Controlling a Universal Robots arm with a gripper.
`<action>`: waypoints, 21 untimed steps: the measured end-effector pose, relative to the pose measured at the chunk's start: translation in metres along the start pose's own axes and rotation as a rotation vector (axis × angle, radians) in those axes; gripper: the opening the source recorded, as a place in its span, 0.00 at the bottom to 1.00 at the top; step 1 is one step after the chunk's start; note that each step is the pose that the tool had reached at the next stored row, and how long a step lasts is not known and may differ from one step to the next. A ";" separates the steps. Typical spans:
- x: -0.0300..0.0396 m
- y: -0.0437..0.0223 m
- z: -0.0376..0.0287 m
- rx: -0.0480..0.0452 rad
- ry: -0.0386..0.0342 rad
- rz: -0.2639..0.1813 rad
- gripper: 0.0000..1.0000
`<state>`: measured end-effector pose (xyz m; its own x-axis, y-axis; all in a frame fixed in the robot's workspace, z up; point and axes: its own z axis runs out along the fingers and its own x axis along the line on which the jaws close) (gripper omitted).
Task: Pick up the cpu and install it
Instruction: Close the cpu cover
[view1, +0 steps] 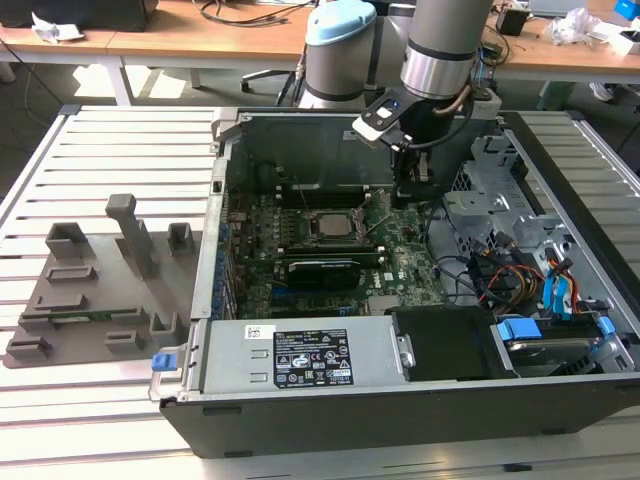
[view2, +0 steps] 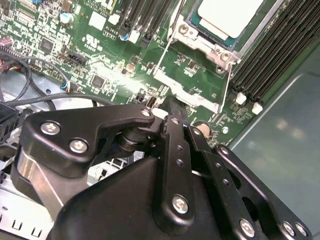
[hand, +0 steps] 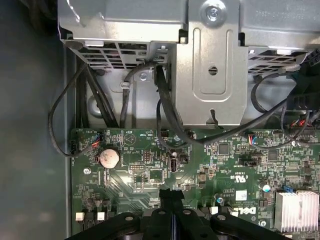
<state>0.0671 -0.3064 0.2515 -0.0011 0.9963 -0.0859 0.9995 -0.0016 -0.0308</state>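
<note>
The cpu (view2: 227, 15) lies in the motherboard socket (view2: 200, 42), silvery top up, inside the open computer case (view1: 400, 430). Whether it is fully seated or clamped I cannot tell. The gripper (view2: 172, 105) hangs low over the board just beside the socket's corner, its fingers drawn together with nothing visible between them.

The likeliest trouble is a sideways brush. The closed tips sit near the thin wire lever (view2: 167, 45) and small board components, so a slight drift could snag the lever, nudge the chip askew or scrape the board.

Room is tight. Memory slots (view2: 280, 50) flank the socket, with the grey case wall (view2: 285, 135) near behind them. In the first wrist view the drive cage (hand: 215, 60) and loose black cables (hand: 165, 115) crowd the board's edge. The open room is overhead, where the case has no cover.
</note>
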 end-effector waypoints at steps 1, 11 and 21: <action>0.0000 -0.0010 0.0001 0.0000 0.0000 0.000 0.11; 0.0000 -0.0143 0.0005 0.0000 0.0001 0.000 0.11; 0.0001 -0.0273 0.0012 0.0000 0.0002 0.000 0.11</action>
<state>0.0398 -0.3063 0.2512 -0.0011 0.9963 -0.0857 0.9995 -0.0016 -0.0308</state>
